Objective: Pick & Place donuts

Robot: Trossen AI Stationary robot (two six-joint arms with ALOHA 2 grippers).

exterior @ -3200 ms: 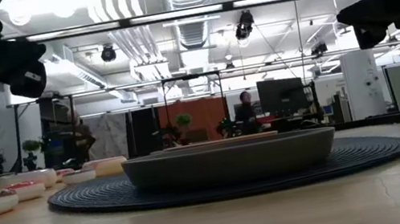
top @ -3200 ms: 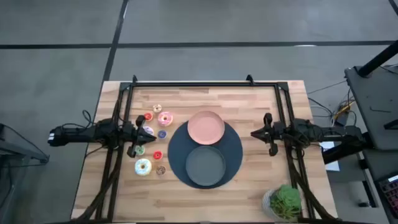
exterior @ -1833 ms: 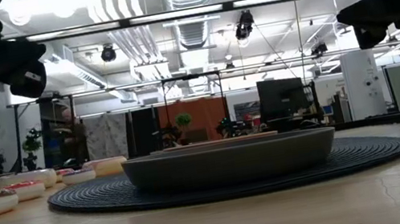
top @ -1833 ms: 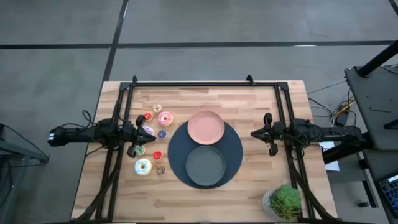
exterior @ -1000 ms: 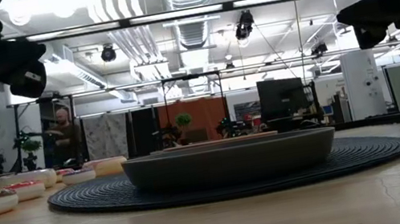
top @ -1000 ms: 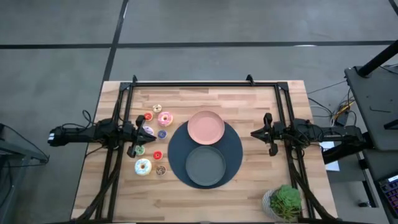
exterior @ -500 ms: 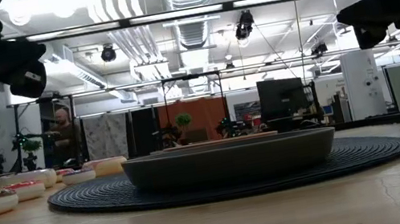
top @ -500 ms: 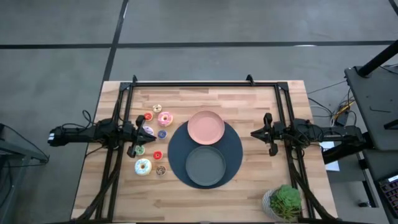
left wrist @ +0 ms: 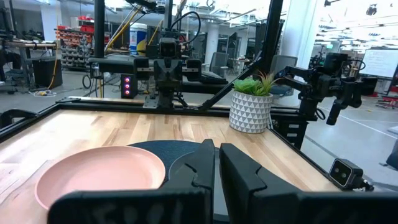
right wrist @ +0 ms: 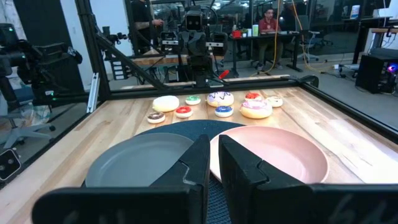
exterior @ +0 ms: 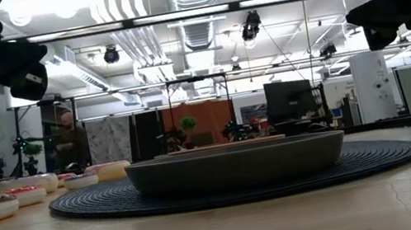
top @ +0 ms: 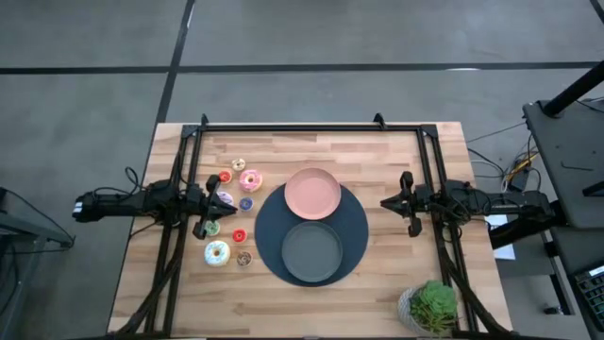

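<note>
The donuts lie in a loose cluster on the table's left part. The pink one [top: 250,179], a lilac one [top: 225,198], a white sprinkled one [top: 216,253] and several tiny ones, such as the blue [top: 245,203], each rest flat on the wood. The right wrist view shows them beyond the plates, the pink donut [right wrist: 256,109] among them. My left gripper [top: 216,202] hangs shut above the cluster's left side, pointing level toward the table's middle. My right gripper [top: 404,202] hangs shut near the table's right edge, pointing level toward the plates.
A round dark mat [top: 357,227] in the table's middle carries a pink plate [top: 312,192] on its far part and a dark grey plate [top: 311,252] on its near part. A potted plant [top: 432,307] stands at the near right corner. A black frame rail [top: 311,127] runs along the far edge.
</note>
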